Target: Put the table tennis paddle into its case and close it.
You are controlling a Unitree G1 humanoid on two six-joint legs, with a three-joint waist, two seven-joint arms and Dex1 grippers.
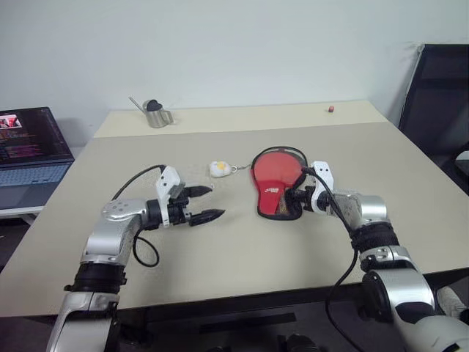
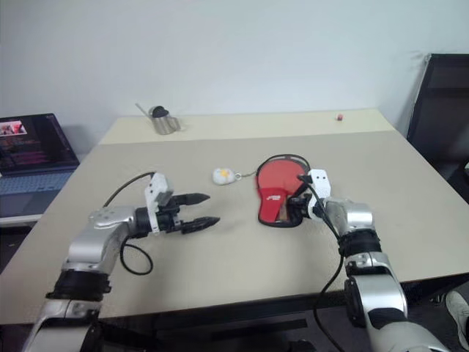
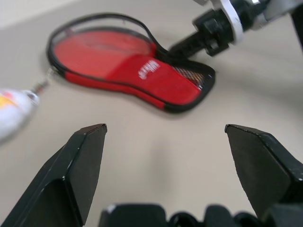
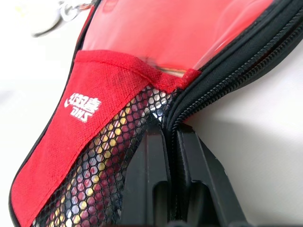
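Observation:
The case (image 1: 272,192) lies flat on the tan table (image 1: 242,257), black-edged with a red logo panel (image 4: 71,118) and a mesh end. Through its clear window I see the red face of the table tennis paddle (image 4: 189,33) inside, and striped handle colours show behind the mesh (image 4: 94,184). My right gripper (image 4: 166,130) is shut on the black zip edge at the case's narrow end, which also shows from above (image 1: 294,198). My left gripper (image 1: 215,203) hovers open over bare table to the left of the case, fingers pointing at it, nothing between them.
A small white-and-yellow keychain toy (image 1: 218,169) lies just left of the case's round end. A metal cup (image 1: 157,114) and a small red object (image 1: 331,108) sit at the far edge. A laptop (image 1: 29,150) is off the left, a black chair (image 1: 440,95) to the right.

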